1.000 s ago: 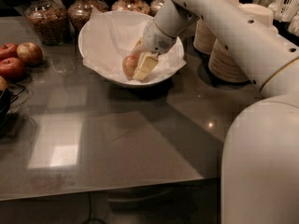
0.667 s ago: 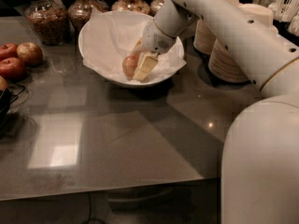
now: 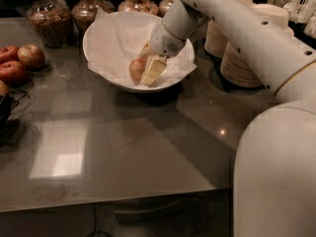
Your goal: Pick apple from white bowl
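The apple (image 3: 136, 69), small and pale orange-pink, lies in the white bowl (image 3: 101, 31), which is lined with crumpled white paper, at the back middle of the table. My gripper (image 3: 148, 62) reaches down into the bowl from the right. One finger (image 3: 154, 71) presses against the apple's right side and the other (image 3: 145, 49) sits just behind it. The fingers are closed on the apple, which still rests low in the bowl on the paper.
Darker red apples (image 3: 19, 62) sit grouped at the left edge. Glass jars (image 3: 45, 19) stand behind the bowl. Stacks of tan paper bowls (image 3: 247, 53) stand to its right. My arm (image 3: 256, 38) spans the right side. A dark object and cable (image 3: 7, 112) lie at far left.
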You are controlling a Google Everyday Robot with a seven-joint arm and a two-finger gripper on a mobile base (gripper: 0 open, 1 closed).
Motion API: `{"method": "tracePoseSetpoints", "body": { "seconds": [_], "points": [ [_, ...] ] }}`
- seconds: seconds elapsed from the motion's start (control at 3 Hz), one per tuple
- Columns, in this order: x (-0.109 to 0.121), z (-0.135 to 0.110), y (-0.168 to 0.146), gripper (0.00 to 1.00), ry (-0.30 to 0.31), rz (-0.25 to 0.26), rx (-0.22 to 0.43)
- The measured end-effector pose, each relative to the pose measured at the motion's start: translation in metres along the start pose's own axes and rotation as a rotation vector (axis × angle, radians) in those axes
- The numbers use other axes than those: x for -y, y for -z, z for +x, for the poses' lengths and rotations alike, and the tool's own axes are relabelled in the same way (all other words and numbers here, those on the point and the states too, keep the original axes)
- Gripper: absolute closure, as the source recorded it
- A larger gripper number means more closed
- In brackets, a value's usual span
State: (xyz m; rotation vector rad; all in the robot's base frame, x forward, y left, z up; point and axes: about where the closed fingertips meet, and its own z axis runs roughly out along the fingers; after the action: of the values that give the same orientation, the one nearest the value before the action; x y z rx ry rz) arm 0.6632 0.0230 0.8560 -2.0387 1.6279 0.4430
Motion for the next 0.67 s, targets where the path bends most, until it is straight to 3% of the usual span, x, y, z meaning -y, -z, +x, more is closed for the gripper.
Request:
{"method": "tracePoseSetpoints", "body": {
  "seconds": [0.33, 0.67],
  "points": [
    [0.001, -0.026, 0.017, 1.0, 0.055, 0.026, 0.081],
    [-0.011, -0.059, 0.057, 1.0, 0.147, 0.101, 0.205]
  ]
}}
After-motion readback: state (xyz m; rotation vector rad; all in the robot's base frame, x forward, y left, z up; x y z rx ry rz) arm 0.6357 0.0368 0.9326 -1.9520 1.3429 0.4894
